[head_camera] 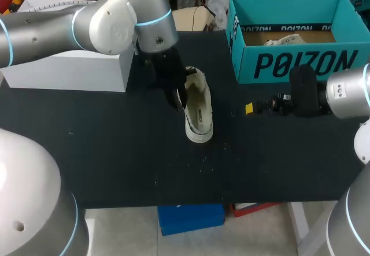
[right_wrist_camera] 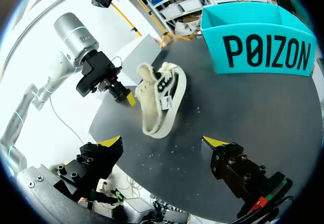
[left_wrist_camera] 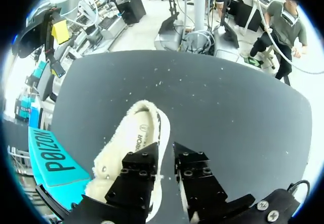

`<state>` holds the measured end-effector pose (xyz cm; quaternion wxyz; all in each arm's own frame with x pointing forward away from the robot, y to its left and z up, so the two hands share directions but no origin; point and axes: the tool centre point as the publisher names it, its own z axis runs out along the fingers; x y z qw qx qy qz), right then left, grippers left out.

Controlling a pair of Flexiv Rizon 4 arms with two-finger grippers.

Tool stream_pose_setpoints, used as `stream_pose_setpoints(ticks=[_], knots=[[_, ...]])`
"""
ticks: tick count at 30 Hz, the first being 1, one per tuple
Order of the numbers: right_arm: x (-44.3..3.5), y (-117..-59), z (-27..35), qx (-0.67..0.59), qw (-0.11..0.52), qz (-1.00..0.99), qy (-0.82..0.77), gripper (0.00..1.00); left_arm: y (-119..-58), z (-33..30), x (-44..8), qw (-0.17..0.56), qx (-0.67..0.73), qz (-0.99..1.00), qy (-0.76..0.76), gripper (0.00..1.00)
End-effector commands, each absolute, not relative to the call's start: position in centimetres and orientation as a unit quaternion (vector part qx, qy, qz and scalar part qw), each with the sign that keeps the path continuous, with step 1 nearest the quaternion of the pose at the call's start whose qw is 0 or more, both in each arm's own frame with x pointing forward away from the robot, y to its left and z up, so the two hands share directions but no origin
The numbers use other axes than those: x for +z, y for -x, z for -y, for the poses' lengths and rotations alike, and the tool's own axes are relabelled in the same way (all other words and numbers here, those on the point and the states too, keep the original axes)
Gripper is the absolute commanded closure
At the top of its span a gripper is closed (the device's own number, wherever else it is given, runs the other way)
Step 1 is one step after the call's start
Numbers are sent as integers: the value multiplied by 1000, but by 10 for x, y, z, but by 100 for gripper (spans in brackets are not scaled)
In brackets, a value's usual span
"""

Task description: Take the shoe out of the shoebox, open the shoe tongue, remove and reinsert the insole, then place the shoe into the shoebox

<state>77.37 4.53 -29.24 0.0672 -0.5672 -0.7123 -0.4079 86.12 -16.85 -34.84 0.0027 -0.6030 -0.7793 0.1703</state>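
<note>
While the shoebox (head_camera: 289,65) stands open at the far right of the bench (head_camera: 115,146), the shoe (head_camera: 199,123) lies on the dark top near the middle, well apart from it. Its opening is turned up, so the printed insole (head_camera: 196,116) shows. The left claw (head_camera: 175,97) sits against the shoe's left flank. The right claw (head_camera: 250,108) hangs over the bench to the right of the shoe, in front of the shoebox, touching neither. A white box (head_camera: 69,71) sits at the far left.

From the left wrist, that claw's two black fingers (left_wrist_camera: 142,176) stand close together, one over the fleecy lining and one outside. The shoe's side wall runs down between them. I judge it not pinched on that wall, though any contact is hidden.

From the right wrist, its own claw is spread wide and holds nothing. The shoe is ahead of it, upright on its sole, with its side facing this way.

The shoe looks light and soft. Its fabric-looking upper and plush lining will likely fold under a pinch, so a hold on one wall may let it sag or swivel. The rubber sole rim is probably the stiffest place to steady it. The insole, likely thin and floppy, seems best caught at its edge, just inside the opening.
</note>
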Motion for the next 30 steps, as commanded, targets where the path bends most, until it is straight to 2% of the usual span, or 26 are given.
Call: stream_pose_setpoints(ticks=[1,2,3,6,9,11,12,13,14,15,18,30], knots=[[-292,-773,-45,-407,68,712,567,0,-858,160,-333,-24,153,783,603,55],[-292,-773,-45,-407,68,712,567,0,-859,159,-332,-26,151,783,603,43],[-292,-773,-45,-407,68,712,567,0,-860,159,-331,-29,147,782,605,40],[-292,-773,-45,-407,68,712,567,0,-862,158,-330,-37,144,780,608,38],[-292,-773,-45,-407,68,712,567,0,-863,158,-328,-42,144,780,607,28],[-292,-773,-45,-407,68,712,567,0,-863,157,-326,-48,147,782,604,27],[-292,-773,-45,-407,68,712,567,0,-864,156,-325,-53,154,784,598,30],[-292,-773,-45,-407,68,712,567,0,-866,155,-323,-62,165,789,588,55],[-292,-773,-45,-407,68,712,567,0,-868,154,-320,-78,183,796,571,93],[-292,-773,-45,-407,68,712,567,0,-872,152,-317,-97,204,806,547,100],[-292,-773,-45,-407,68,712,567,0,-886,148,-306,-155,310,824,449,100],[-292,-773,-45,-407,68,712,567,0,-955,123,-288,-199,277,862,375,100]])
